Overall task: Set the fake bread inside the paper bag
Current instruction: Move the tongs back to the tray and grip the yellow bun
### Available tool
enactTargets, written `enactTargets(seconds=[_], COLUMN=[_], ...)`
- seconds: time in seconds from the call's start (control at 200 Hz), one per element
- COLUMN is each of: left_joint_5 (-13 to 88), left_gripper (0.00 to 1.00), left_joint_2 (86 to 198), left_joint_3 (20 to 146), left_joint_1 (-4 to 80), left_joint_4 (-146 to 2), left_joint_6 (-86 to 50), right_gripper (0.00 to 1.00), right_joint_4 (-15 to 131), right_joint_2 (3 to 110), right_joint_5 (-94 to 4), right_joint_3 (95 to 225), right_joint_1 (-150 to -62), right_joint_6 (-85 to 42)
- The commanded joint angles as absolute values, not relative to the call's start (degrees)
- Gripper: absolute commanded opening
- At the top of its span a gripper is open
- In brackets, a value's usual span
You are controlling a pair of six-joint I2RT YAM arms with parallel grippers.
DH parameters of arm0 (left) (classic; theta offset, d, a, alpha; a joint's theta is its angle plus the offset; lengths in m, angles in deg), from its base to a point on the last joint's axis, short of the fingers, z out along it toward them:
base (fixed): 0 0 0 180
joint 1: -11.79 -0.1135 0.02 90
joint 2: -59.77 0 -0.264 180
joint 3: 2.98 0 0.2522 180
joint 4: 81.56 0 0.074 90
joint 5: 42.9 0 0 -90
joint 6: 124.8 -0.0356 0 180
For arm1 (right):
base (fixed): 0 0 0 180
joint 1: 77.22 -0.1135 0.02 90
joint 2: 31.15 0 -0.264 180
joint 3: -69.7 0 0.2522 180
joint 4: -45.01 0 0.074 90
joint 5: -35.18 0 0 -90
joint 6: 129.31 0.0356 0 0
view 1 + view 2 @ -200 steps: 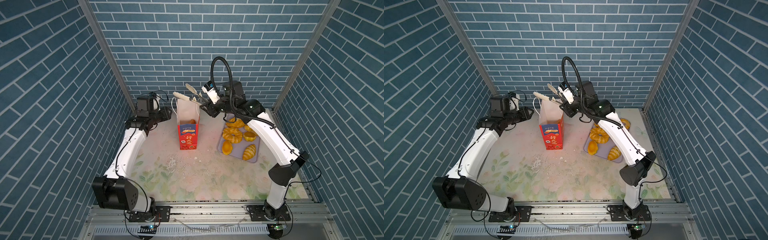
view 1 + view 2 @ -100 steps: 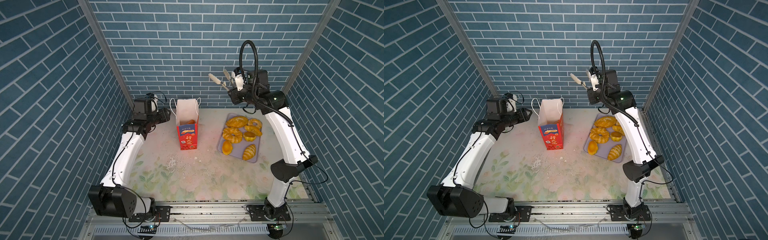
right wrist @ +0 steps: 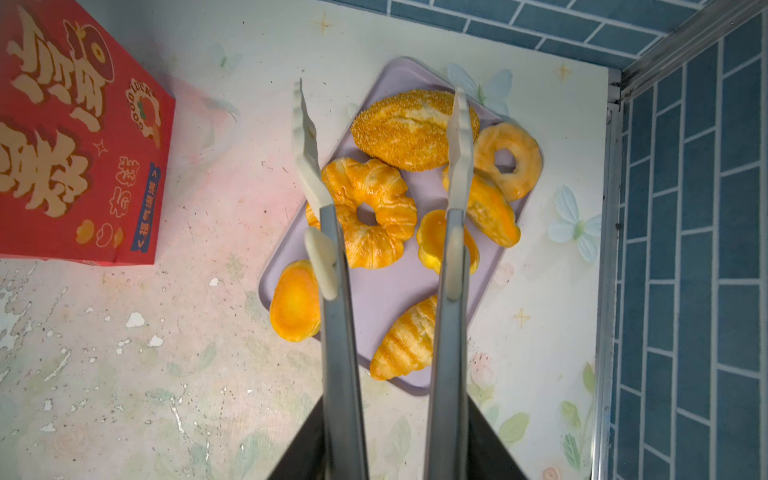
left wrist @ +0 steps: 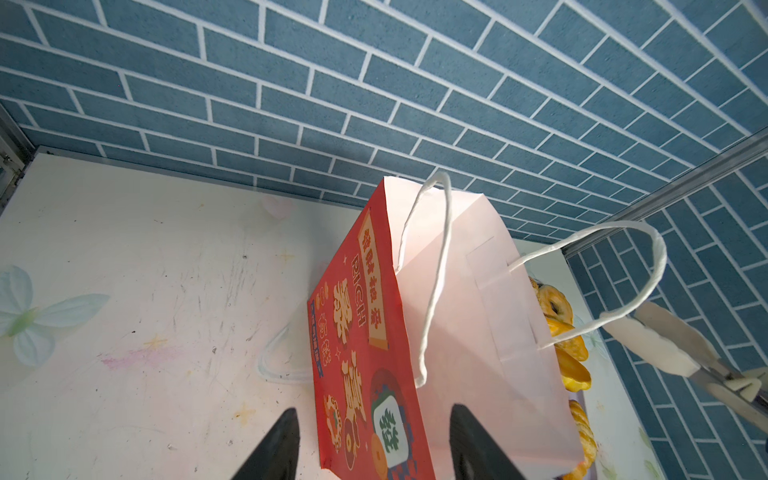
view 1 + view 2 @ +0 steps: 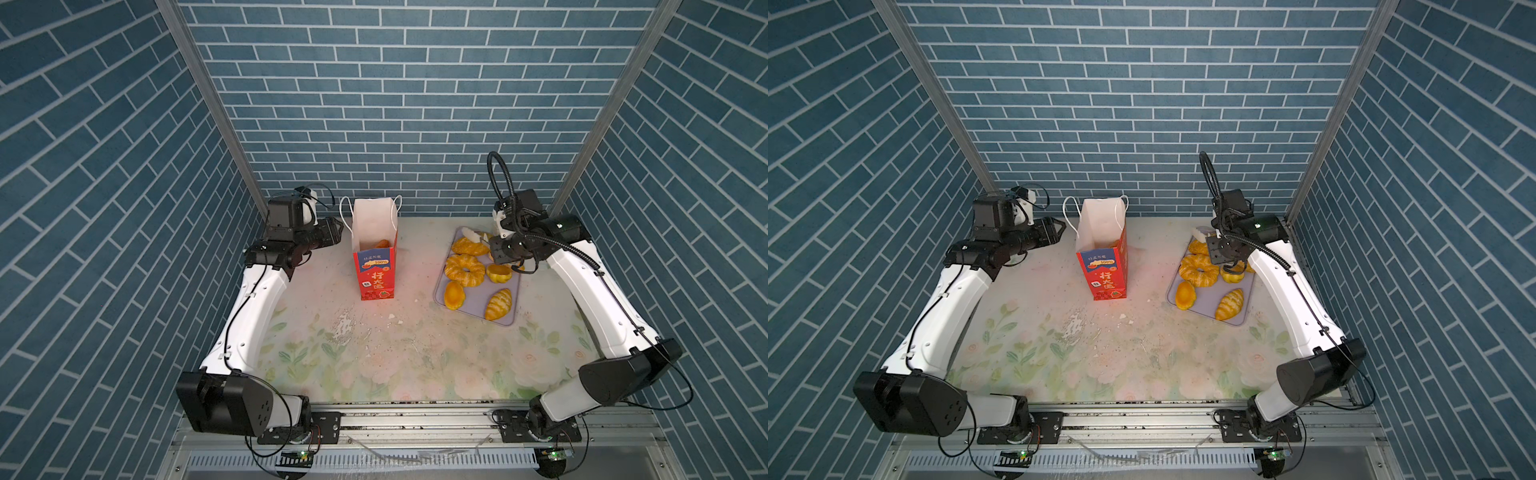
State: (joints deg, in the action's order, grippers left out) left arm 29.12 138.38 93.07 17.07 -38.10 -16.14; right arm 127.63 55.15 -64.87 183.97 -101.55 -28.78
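The red paper bag (image 5: pixel 376 266) (image 5: pixel 1104 266) stands upright and open at the back of the table, with an orange piece of fake bread (image 5: pixel 380 243) inside. My left gripper (image 5: pixel 336 235) (image 4: pixel 374 449) is open just left of the bag, whose near corner shows between its fingers. My right gripper (image 5: pixel 505 251) (image 3: pixel 395 453) is shut on metal tongs (image 3: pixel 453 174) with white tips. The tongs stand open and empty above the lilac tray (image 3: pixel 386 291). On the tray lie an oval loaf (image 3: pixel 411 129), a twisted ring (image 3: pixel 370 212), a plain ring (image 3: pixel 509 160), tarts (image 3: pixel 295 301) and a croissant (image 3: pixel 405 340).
The tray (image 5: pixel 473 299) sits at the back right, close to the right wall's metal post (image 3: pixel 615 208). White flakes (image 5: pixel 345 328) are scattered on the flowered tabletop in front of the bag. The bag's cord handles (image 4: pixel 440 266) stick up near my left gripper.
My right arm has swung the empty tongs from over the bag's mouth to the right and down over the tray. The left arm has hardly moved.
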Motion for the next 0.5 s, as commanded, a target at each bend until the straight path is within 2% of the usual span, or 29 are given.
enactTargets(seconds=[0.0,0.23,0.495], left_joint_5=[27.73,27.01,27.74], left_gripper=[0.59,0.6,0.6], left_joint_2=[138.57,139.92,138.99], left_joint_3=[93.42,93.97,92.55], left_joint_1=[16.97,16.97,16.97], left_joint_4=[-37.23,-37.9,-38.86], left_joint_6=[-17.78,-17.17,-16.1], right_gripper=[0.45,0.46,0.48], right_joint_4=[132.51,134.15,130.84], right_joint_2=[51.72,48.04,53.4], right_joint_5=[-61.4,-53.29,-50.13], right_joint_3=[179.25,170.2,169.4], right_joint_1=[-101.47,-101.97,-103.3], right_joint_6=[-23.95,-21.21,-22.08])
